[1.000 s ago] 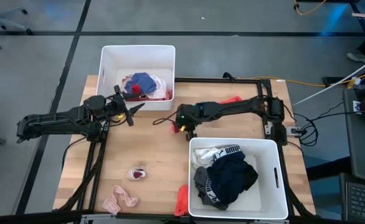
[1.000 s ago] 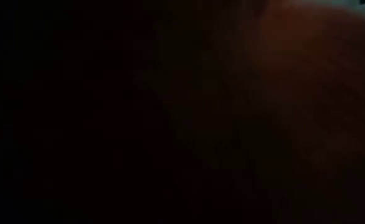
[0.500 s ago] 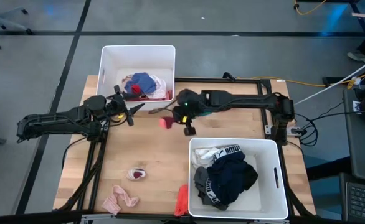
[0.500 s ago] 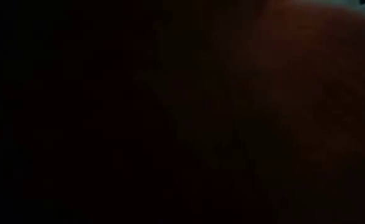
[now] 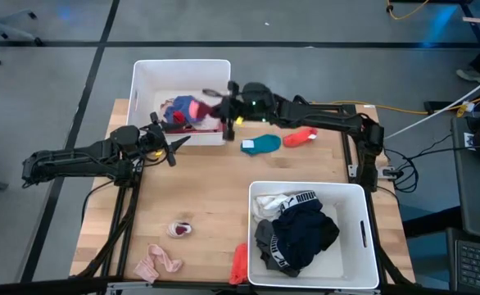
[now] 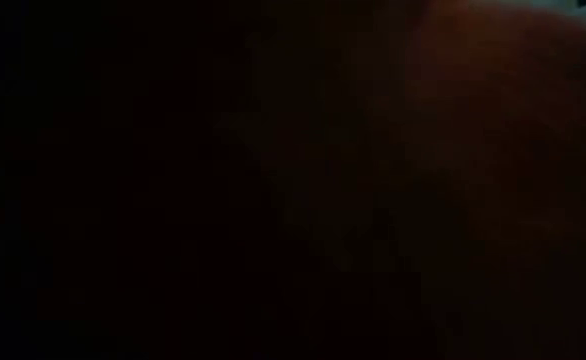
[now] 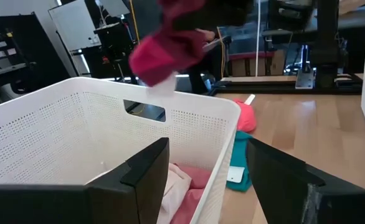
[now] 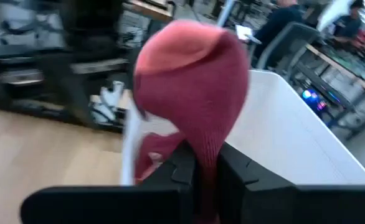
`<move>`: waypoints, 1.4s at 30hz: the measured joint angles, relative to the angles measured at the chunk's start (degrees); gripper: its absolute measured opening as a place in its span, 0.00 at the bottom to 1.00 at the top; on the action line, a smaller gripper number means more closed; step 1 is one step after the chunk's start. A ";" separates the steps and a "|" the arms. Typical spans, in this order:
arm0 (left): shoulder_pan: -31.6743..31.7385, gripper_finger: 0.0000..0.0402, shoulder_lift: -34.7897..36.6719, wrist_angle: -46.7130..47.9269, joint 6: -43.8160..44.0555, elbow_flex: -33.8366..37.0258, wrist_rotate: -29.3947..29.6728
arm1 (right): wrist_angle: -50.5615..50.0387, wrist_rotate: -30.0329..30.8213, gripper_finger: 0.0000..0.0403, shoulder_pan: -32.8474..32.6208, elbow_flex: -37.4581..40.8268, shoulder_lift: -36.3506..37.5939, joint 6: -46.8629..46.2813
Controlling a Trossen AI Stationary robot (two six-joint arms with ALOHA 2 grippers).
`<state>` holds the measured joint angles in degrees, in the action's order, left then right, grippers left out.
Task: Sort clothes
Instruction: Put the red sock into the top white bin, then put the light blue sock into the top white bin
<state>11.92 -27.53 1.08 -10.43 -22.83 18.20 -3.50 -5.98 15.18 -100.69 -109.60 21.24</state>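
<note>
Right pincer (image 5: 224, 97) carried maroon sock (image 8: 192, 93) over far bin (image 5: 146, 78)

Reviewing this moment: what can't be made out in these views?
- Low view: all dark, lens blocked; nothing readable.
- High view: maroon sock in right gripper is blurred over far bin.
- Near bin: lower clothes hidden by the pile.
- Left gripper: waits open beside far bin.

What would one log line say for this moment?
right gripper: shut on red sock, over far bin | left gripper: open, waiting beside that bin | teal sock: on table
</note>
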 joint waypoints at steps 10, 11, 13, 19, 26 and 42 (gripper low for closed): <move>0.01 0.50 0.00 0.34 1.29 0.00 0.01 | 5.59 0.54 0.10 3.00 0.07 -5.36 -8.01; 0.00 0.50 0.00 0.35 1.34 0.00 0.02 | 5.37 0.70 0.11 3.06 0.07 -5.63 -8.40; 0.00 0.50 0.00 0.37 1.44 0.00 0.02 | 4.91 0.77 0.15 2.99 0.07 -6.21 -9.33; 0.00 0.50 0.00 0.44 1.38 0.00 0.02 | 4.80 3.09 0.41 2.83 0.06 -6.65 -11.99; 0.00 0.50 0.00 1.23 1.44 0.00 0.02 | 0.13 5.58 0.67 2.84 -1.11 -6.18 -12.01; 0.00 0.50 0.00 1.36 1.46 0.00 0.02 | -51.64 13.67 0.71 -3.31 -19.32 -5.91 -15.97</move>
<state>11.92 -27.53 2.44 -8.97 -22.83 18.22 -55.14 7.69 11.88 -120.01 -115.50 5.27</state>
